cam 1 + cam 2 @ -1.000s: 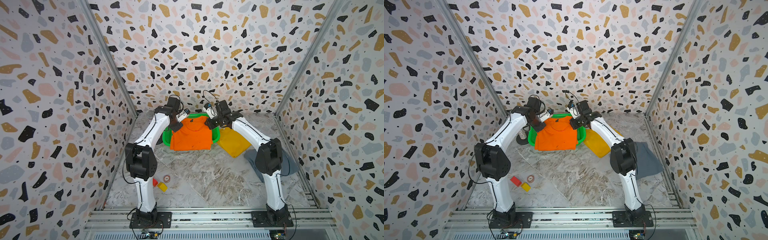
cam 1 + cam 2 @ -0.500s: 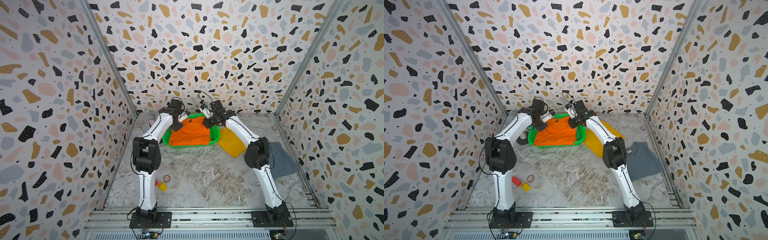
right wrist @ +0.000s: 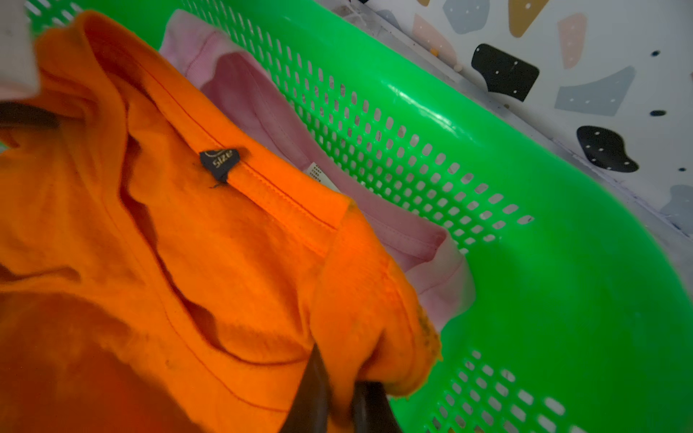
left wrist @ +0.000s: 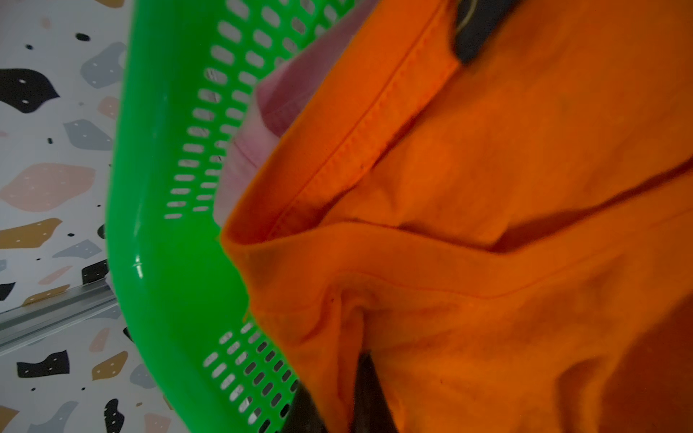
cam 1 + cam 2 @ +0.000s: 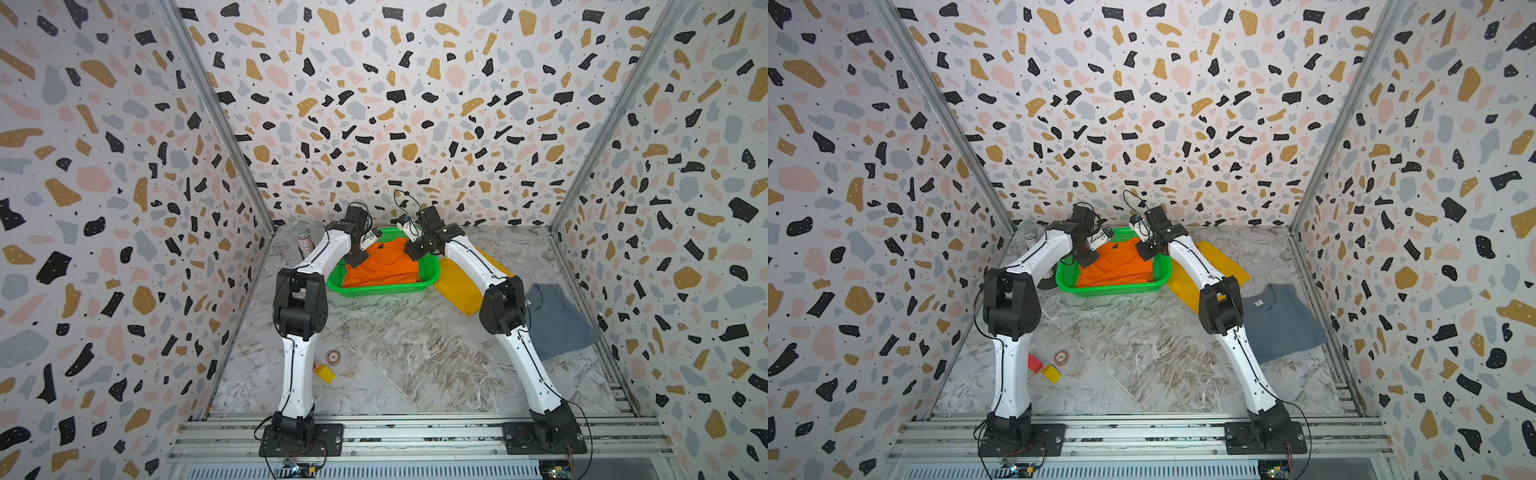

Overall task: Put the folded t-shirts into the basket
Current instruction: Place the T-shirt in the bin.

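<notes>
- The orange shirt (image 5: 382, 266) lies in the green basket (image 5: 384, 289), on top of a pink shirt (image 3: 262, 105) that shows along the basket's far side.
- The left gripper (image 4: 341, 406) is clamped on a pinch of orange cloth at one far corner. The right gripper (image 3: 341, 401) is clamped on the other far corner.
- The step in hand looks like setting the orange shirt down, which puts two of the four shirts in.
- The yellow shirt (image 5: 459, 286) lies on the table (image 5: 395, 353) just beside the basket. The grey-blue shirt (image 5: 559, 322) lies farther out to the right.
- Next, both grippers need to let go and lift clear without dragging the cloth. The yellow shirt is the nearest one to fetch.
</notes>
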Available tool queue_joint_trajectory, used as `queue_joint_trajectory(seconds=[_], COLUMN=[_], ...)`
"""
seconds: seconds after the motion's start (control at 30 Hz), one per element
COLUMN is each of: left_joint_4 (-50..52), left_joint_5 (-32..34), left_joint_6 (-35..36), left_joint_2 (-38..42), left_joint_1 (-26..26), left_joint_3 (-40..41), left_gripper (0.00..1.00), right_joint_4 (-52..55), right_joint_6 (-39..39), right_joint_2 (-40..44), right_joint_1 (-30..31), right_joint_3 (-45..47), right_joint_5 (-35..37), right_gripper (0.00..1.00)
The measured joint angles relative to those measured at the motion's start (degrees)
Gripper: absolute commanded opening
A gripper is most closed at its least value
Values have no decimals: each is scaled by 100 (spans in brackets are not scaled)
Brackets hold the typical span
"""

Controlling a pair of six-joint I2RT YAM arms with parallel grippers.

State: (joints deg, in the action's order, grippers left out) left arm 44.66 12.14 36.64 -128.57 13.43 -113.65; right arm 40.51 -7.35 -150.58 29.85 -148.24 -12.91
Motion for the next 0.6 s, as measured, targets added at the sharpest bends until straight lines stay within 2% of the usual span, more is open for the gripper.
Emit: queue_joint_trajectory(seconds=[0.1, 0.27, 0.4, 0.6], left_joint_4=[-15, -68, -105, -103], left_joint_5=[22, 63, 195, 339], left_joint_6=[-20, -31, -85, -164], left_joint_2=[-57, -59, -55, 96], left_joint_1=[-2, -2, -24, -55], left_joint_3=[-9, -20, -20, -20], left_gripper=[2, 25, 37, 45], right_joint_4=[4, 9, 37, 125], right_joint_6=[-63, -101, -221, -337], right_joint_2=[-55, -57, -57, 219], right_joint_1=[0, 0, -28, -116], right_joint_3=[-22, -33, -33, 201], right_joint_5=[20, 92, 245, 337], right_gripper=[2, 27, 41, 49])
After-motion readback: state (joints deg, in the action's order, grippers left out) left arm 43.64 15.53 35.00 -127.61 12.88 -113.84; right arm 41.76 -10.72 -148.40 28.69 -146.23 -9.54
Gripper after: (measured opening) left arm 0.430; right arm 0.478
